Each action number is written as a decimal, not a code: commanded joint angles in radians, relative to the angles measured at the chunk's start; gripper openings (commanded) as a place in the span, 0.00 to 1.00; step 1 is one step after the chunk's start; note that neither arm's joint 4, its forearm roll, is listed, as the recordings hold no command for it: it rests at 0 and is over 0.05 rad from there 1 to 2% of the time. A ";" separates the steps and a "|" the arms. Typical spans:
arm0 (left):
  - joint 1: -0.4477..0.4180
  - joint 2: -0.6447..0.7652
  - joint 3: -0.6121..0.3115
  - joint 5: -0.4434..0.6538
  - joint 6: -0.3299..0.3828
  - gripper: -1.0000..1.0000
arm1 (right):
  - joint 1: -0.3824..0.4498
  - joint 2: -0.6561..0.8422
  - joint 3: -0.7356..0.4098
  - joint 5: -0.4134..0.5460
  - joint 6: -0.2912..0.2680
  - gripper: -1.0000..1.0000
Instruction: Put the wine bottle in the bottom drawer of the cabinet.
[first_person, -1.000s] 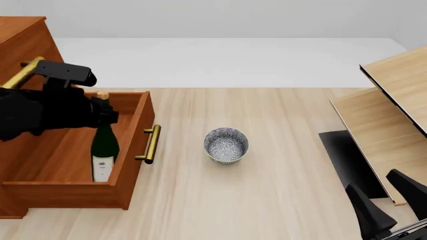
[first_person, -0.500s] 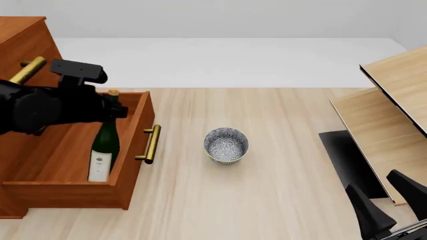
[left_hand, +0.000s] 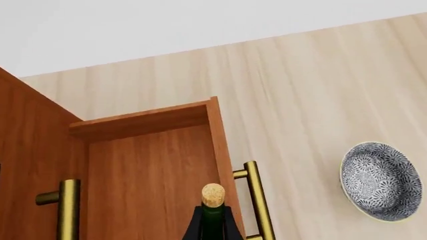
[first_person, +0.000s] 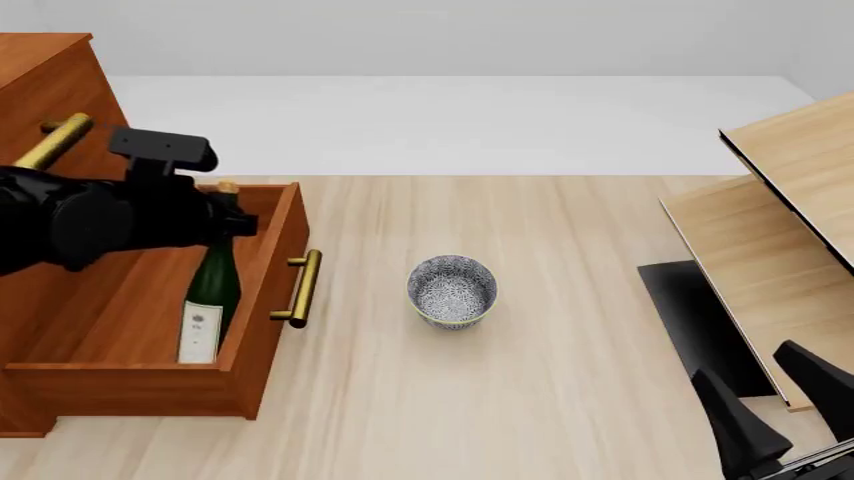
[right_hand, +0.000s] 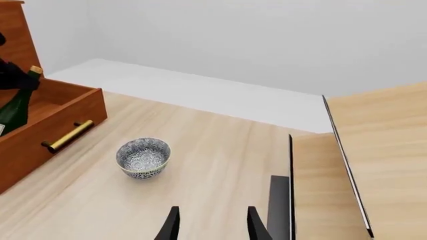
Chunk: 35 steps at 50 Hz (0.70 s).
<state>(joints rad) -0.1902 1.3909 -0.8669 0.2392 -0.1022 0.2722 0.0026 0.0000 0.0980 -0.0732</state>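
The wine bottle stands tilted inside the open bottom drawer, with its white label low and its gold cap leaning toward the drawer front. My left gripper is shut on its neck just below the cap. In the left wrist view the cap and green neck show between two dark fingertips of the left gripper. The cabinet rises at the far left. My right gripper hangs open at the near right, also seen as the right gripper, holding nothing.
A patterned bowl sits mid-table, right of the drawer's brass handle. Pale slanted wood panels and a dark slab fill the right side. An upper drawer's brass handle juts out above my left arm.
The bottle went from upright to tilted, its top moving right toward the drawer front. My left arm shifted right with it, then barely moved. The right arm stayed still.
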 joint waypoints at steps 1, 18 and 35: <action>-0.004 0.042 0.045 -0.004 0.033 0.00 | -0.006 0.000 0.000 0.004 -0.002 1.00; -0.005 0.095 0.034 -0.029 0.033 0.00 | -0.013 0.008 0.000 0.003 -0.001 1.00; 0.020 0.148 0.015 -0.052 0.040 0.00 | -0.021 0.014 0.000 0.000 -0.002 1.00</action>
<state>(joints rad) -0.1794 1.4903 -0.8970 0.1791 -0.0822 0.2585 0.0165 0.0000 0.0956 -0.0746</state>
